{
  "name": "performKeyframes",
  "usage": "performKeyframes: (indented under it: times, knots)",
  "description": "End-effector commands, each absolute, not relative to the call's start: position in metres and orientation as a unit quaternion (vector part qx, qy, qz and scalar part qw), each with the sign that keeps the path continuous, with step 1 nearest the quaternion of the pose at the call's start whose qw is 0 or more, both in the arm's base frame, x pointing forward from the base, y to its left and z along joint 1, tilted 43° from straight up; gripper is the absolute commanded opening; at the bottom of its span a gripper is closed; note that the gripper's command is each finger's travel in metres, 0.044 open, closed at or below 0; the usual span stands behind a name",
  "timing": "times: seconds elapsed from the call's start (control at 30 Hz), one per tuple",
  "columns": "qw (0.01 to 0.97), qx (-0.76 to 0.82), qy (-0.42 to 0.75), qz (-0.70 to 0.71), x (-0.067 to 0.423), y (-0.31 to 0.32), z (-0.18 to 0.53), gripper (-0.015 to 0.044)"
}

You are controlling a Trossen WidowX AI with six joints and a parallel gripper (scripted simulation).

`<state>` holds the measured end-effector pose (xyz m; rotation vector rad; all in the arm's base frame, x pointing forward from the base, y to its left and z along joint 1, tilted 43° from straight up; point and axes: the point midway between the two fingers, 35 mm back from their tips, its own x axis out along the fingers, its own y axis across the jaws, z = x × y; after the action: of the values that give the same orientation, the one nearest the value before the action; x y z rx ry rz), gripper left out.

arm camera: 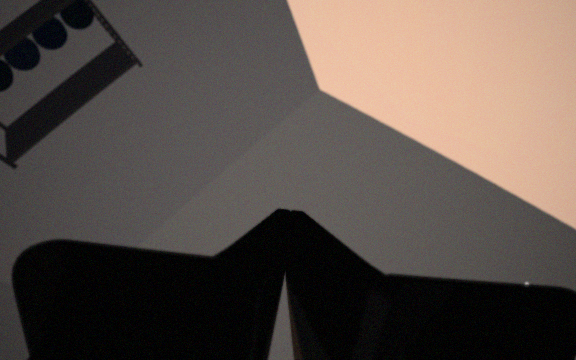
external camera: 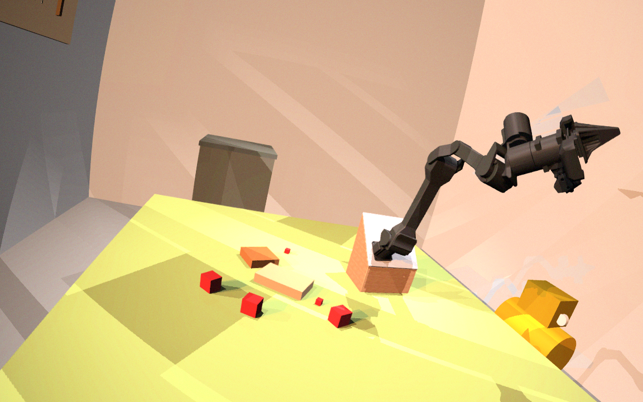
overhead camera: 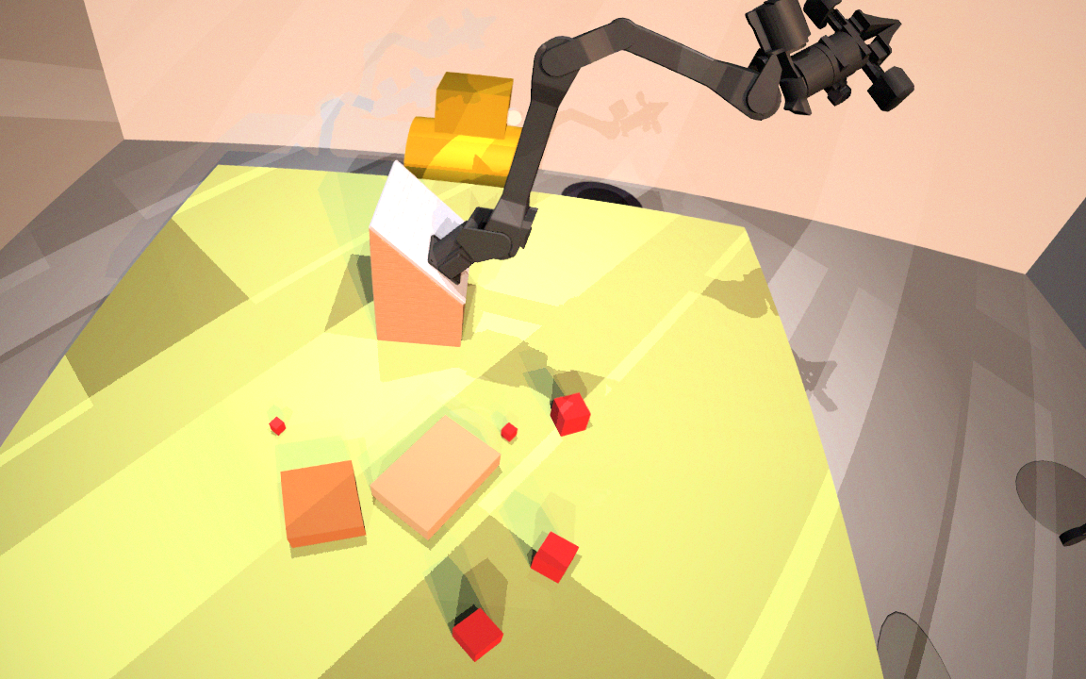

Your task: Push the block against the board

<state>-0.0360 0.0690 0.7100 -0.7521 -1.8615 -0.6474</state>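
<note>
The arm is reaching high above the yellow-green desk (overhead camera: 699,472), with the jaws (external camera: 606,131) sitting in the upper right of both the top and exterior views, far from everything lying on the desk. The jaws are pressing together with nothing between them; in the wrist view the two dark fingers are meeting at a point in the lower middle of the frame, and they are facing a grey surface and a peach wall rather than the desk.

The arm's foot is resting on a tall pedestal (overhead camera: 412,304) with orange sides and a white top, standing left of centre toward the back in the top view.

The square block (overhead camera: 320,502), deep orange and flat, is lying in the lower left part of the top view. The board (overhead camera: 436,472), paler peach and also flat, is lying just to its right, turned at an angle to the block. One corner of the board is coming close to the block's right side, but their sides are not lying flush.

Three larger red cubes (overhead camera: 569,413) and two tiny red cubes (overhead camera: 277,425) are sitting scattered around the pair. A yellow object (overhead camera: 462,139) is showing behind the desk at the top of the top view, and a grey bin (external camera: 234,172) is standing beyond the desk in the exterior view.
</note>
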Motion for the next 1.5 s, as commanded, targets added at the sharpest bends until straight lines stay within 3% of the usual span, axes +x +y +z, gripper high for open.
performKeyframes:
  times: [0.0,0.53,1.07,1.47]
  knots:
    - [0.493,-0.333,-0.768,-0.239,-0.026,0.09,0.709,0.0]
    - [0.475,-0.438,-0.748,-0.152,0.026,0.164,0.684,0.0]
    - [0.505,-0.535,-0.678,0.008,0.131,0.248,0.637,0.0]
    - [0.54,-0.597,-0.588,0.082,0.219,0.271,0.588,0.0]
